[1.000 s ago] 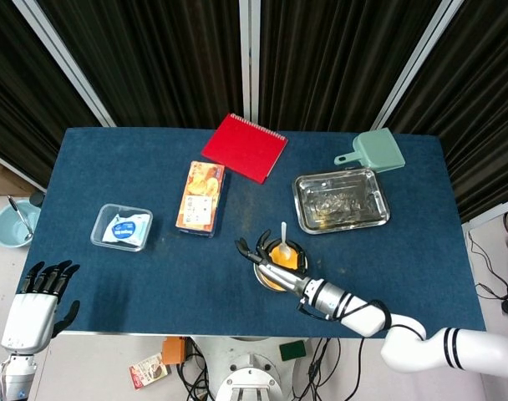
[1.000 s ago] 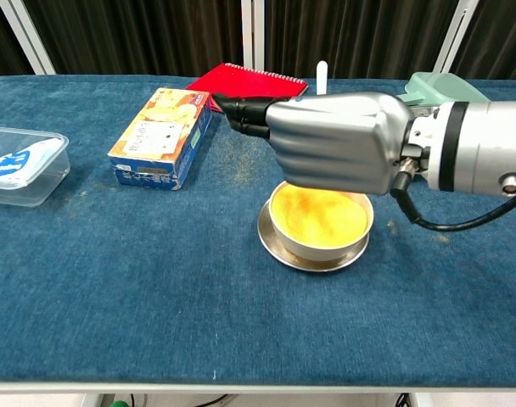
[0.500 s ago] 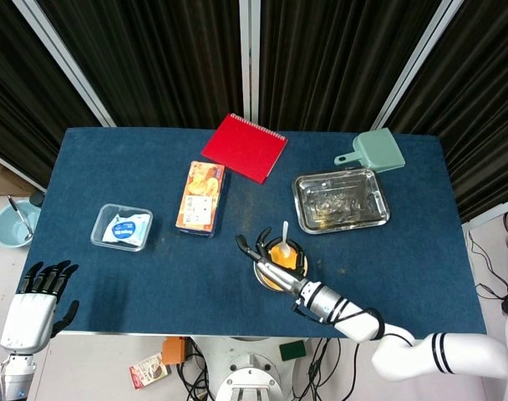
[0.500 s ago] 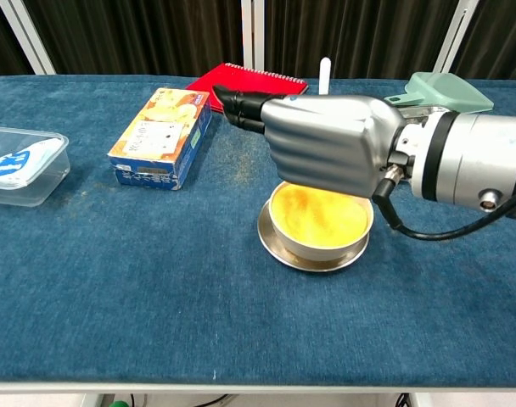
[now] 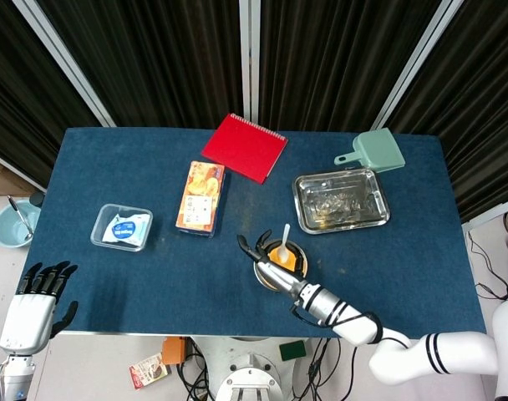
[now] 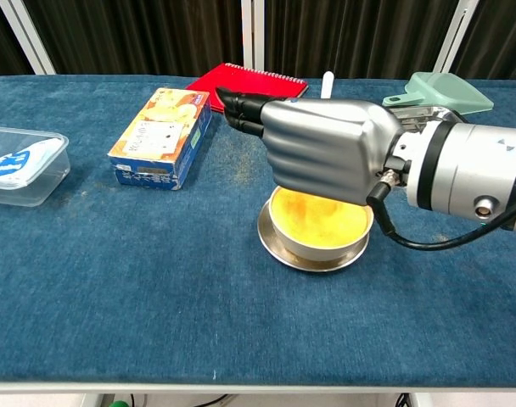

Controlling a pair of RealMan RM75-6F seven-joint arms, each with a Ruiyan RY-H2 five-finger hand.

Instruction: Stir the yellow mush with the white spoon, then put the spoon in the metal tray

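A white bowl of yellow mush (image 5: 280,254) (image 6: 317,222) stands on a small metal saucer (image 6: 275,244) near the table's front edge. My right hand (image 5: 265,256) (image 6: 326,148) hovers over the bowl, fingers pointing toward the left rear. The white spoon (image 5: 285,237) (image 6: 328,81) rises upright out of the mush behind the hand, which appears to hold it; the grip itself is hidden. The metal tray (image 5: 297,200) lies behind and to the right of the bowl. My left hand (image 5: 35,305) hangs off the table's front left corner with its fingers apart, holding nothing.
A snack box (image 5: 200,198) (image 6: 162,136) and a clear plastic container (image 5: 122,227) (image 6: 20,165) lie left of the bowl. A red notebook (image 5: 244,147) (image 6: 249,80) sits at the back. A green scoop (image 5: 375,152) (image 6: 440,89) rests behind the tray.
The spoon's handle has shifted slightly to the right and dropped a little, moving together with my right hand over the bowl. My left hand has stayed put.
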